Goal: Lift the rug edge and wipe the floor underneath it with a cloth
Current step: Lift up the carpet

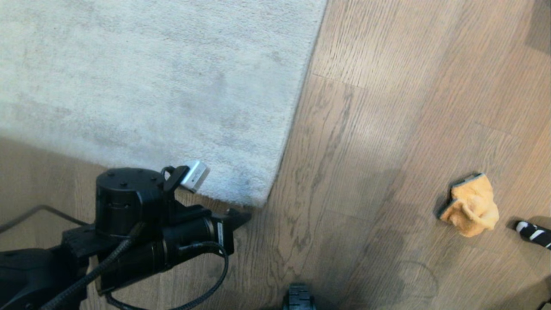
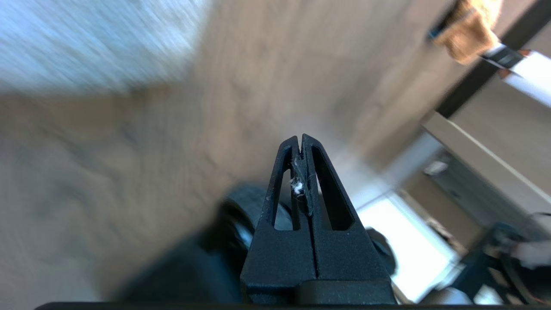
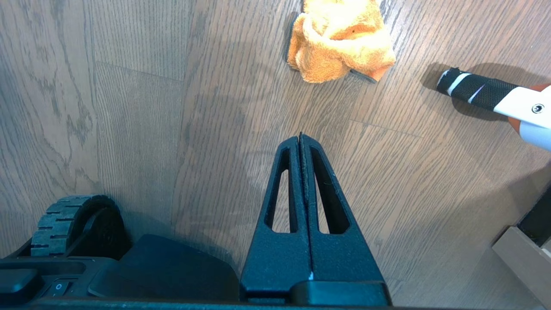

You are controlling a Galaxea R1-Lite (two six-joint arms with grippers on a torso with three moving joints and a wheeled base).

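Note:
The pale grey rug (image 1: 150, 86) lies flat on the wooden floor (image 1: 366, 150), its near corner (image 1: 258, 200) pointing toward me. My left gripper (image 1: 244, 215) hovers just short of that corner, low over the planks. In the left wrist view the left gripper (image 2: 300, 137) is shut on nothing but a speck of white lint, with the rug (image 2: 86, 38) ahead to one side. The orange cloth (image 1: 471, 206) lies crumpled on the floor at the right, away from the rug. The parked right gripper (image 3: 300, 137) is shut and empty, short of the cloth (image 3: 340, 38).
A black-and-white handle (image 1: 533, 232) lies on the floor just right of the cloth, also in the right wrist view (image 3: 473, 88). A base wheel (image 3: 64, 224) sits near the right gripper. Low furniture (image 3: 525, 258) stands at the far right.

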